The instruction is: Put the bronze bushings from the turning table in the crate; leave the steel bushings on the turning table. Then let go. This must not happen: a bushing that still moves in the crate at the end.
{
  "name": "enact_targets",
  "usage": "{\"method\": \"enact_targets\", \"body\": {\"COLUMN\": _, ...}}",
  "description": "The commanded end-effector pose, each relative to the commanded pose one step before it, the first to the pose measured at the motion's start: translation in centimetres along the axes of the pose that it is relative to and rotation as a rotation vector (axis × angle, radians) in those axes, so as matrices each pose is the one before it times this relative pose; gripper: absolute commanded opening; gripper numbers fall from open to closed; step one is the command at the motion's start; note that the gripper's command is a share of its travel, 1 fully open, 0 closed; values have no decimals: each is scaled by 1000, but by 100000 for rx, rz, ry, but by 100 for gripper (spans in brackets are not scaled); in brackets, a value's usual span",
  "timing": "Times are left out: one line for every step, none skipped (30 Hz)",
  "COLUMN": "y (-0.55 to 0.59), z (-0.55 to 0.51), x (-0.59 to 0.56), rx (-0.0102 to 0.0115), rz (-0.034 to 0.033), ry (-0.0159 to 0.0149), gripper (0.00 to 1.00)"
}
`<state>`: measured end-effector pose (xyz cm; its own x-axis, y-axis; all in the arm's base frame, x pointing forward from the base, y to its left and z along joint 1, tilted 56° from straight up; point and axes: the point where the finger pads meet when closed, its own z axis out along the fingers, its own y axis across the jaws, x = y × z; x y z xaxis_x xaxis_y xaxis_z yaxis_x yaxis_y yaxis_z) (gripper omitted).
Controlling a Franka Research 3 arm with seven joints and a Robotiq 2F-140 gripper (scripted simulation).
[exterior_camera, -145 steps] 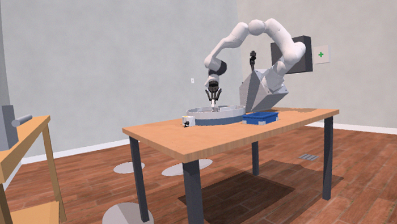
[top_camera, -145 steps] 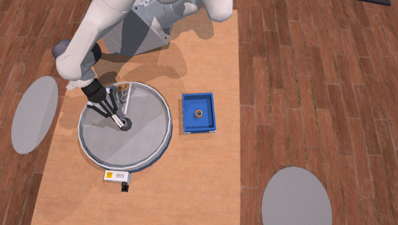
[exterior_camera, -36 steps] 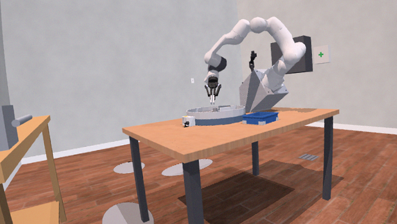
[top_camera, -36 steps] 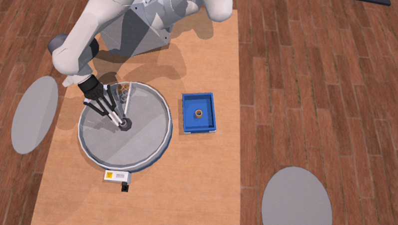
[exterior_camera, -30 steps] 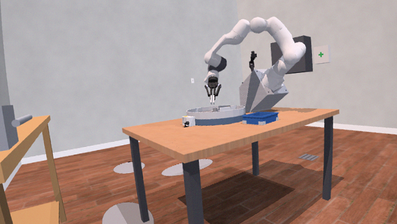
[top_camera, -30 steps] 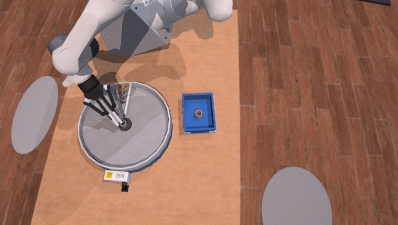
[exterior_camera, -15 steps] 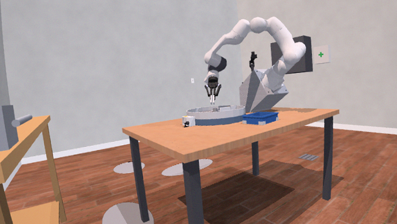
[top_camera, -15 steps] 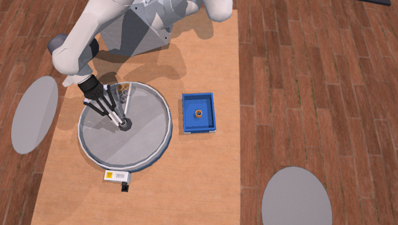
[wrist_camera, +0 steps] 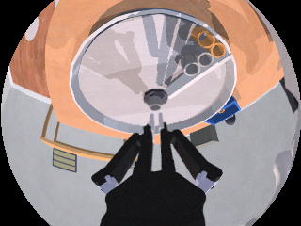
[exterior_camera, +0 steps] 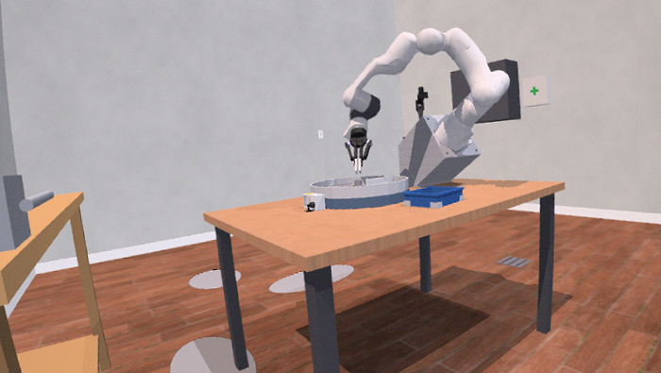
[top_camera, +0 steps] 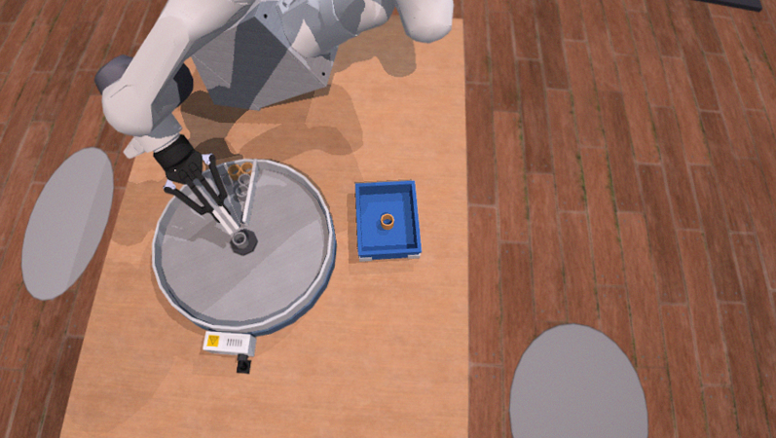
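The round grey turning table has a dark hub with a grey ring-shaped top at its middle. Two bronze bushings, one beside the other, stand near the rim along a white divider. Two steel bushings, one farther out than the other, stand nearer the hub. The blue crate holds one upright bronze bushing. My gripper is shut with a narrow gap and empty above the hub.
The straight white divider runs from the hub towards the rim, beside the bushings. A raised wall rings the turning table. A white box with a black knob is at its front. The crate stands right of it.
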<state>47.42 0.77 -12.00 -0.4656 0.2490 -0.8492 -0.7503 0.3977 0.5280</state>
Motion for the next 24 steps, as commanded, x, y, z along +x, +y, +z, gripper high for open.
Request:
{"method": "enact_targets", "body": {"y": 1989, "z": -2440, "x": 2774, "rx": -28, "rz": -1494, "ry": -106, "gripper": 6}}
{"method": "enact_targets", "body": {"y": 0, "z": 0, "x": 0, "rx": 0, "rz": 0, "ry": 0, "gripper": 6}}
{"method": "enact_targets", "body": {"y": 0, "z": 0, "x": 0, "rx": 0, "rz": 0, "ry": 0, "gripper": 6}}
{"method": "enact_targets", "body": {"y": 1403, "z": -1618, "x": 1917, "rx": -8, "rz": -1, "ry": 43, "gripper": 6}}
{"method": "enact_targets", "body": {"y": 416, "z": -474, "x": 562, "rx": -4, "rz": 1, "ry": 10, "gripper": 6}}
{"method": "enact_targets", "body": {"y": 517, "z": -559, "x": 668, "rx": -13, "rz": 10, "ry": -7, "gripper": 6}}
{"method": "enact_targets", "body": {"y": 530, "z": -602, "x": 714, "rx": -3, "rz": 1, "ry": 7, "gripper": 6}}
{"method": "enact_targets", "body": {"y": 541, "z": -622, "x": 738, "rx": -2, "rz": -1, "ry": 14, "gripper": 6}}
{"method": "enact_targets", "body": {"y": 571, "z": -615, "x": 738, "rx": -16, "rz": 11, "ry": -6, "gripper": 6}}
{"method": "enact_targets", "body": {"y": 560, "z": -628, "x": 749, "rx": -7, "rz": 4, "ry": 7, "gripper": 6}}
{"method": "enact_targets", "body": {"y": 556, "z": -633, "x": 754, "rx": -7, "rz": 2, "ry": 15, "gripper": 6}}
{"method": "enact_targets", "body": {"y": 580, "z": -616, "x": 744, "rx": -24, "rz": 16, "ry": -2, "gripper": 6}}
{"method": "enact_targets", "body": {"y": 355, "z": -358, "x": 437, "rx": -22, "rz": 16, "ry": -10, "gripper": 6}}
{"method": "enact_targets", "body": {"y": 54, "z": -54, "x": 66, "rx": -4, "rz": 3, "ry": -2, "gripper": 6}}
{"method": "enact_targets", "body": {"y": 0, "z": 0, "x": 0, "rx": 0, "rz": 0, "ry": 0, "gripper": 6}}
{"method": "enact_targets", "body": {"y": 0, "z": 0, "x": 0, "rx": 0, "rz": 0, "ry": 0, "gripper": 6}}
{"method": "enact_targets", "body": {"y": 0, "z": 0, "x": 0, "rx": 0, "rz": 0, "ry": 0, "gripper": 6}}
{"method": "enact_targets", "body": {"y": 0, "z": 0, "x": 0, "rx": 0, "rz": 0, "ry": 0, "gripper": 6}}
{"method": "enact_targets", "body": {"y": 0, "z": 0, "x": 0, "rx": 0, "rz": 0, "ry": 0, "gripper": 6}}
{"method": "enact_targets", "body": {"y": 0, "z": 0, "x": 0, "rx": 0, "rz": 0, "ry": 0, "gripper": 6}}
{"method": "enact_targets", "body": {"y": 0, "z": 0, "x": 0, "rx": 0, "rz": 0, "ry": 0, "gripper": 6}}
{"method": "enact_targets", "body": {"y": 0, "z": 0, "x": 0, "rx": 0, "rz": 0, "ry": 0, "gripper": 6}}
{"method": "enact_targets", "body": {"y": 0, "z": 0, "x": 0, "rx": 0, "rz": 0, "ry": 0, "gripper": 6}}
{"method": "enact_targets", "body": {"y": 0, "z": 0, "x": 0, "rx": 0, "rz": 0, "ry": 0, "gripper": 6}}
